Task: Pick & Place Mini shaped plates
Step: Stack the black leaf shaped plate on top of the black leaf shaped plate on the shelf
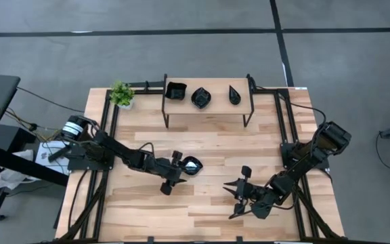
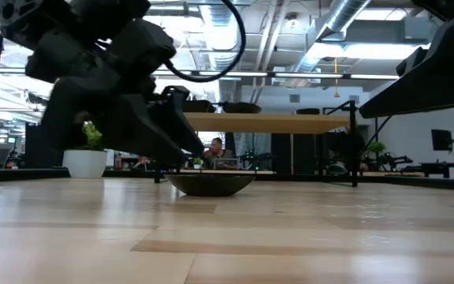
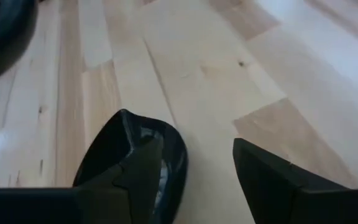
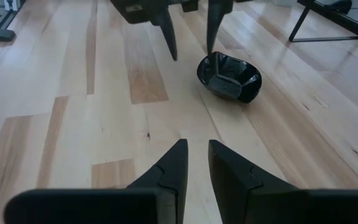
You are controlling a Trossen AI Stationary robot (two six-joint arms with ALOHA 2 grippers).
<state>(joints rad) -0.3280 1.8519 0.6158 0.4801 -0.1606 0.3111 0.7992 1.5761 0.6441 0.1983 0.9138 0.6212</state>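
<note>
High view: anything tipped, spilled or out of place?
Nothing stands out. Three black plates sit upright in a row on the shelf; a fourth plate rests flat on the table by the left gripper, its jaws open.

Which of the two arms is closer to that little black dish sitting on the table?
The left. The left gripper is open right beside the black dish, one finger at its rim. The right gripper is nearly closed, empty, and farther off across bare table.
</note>
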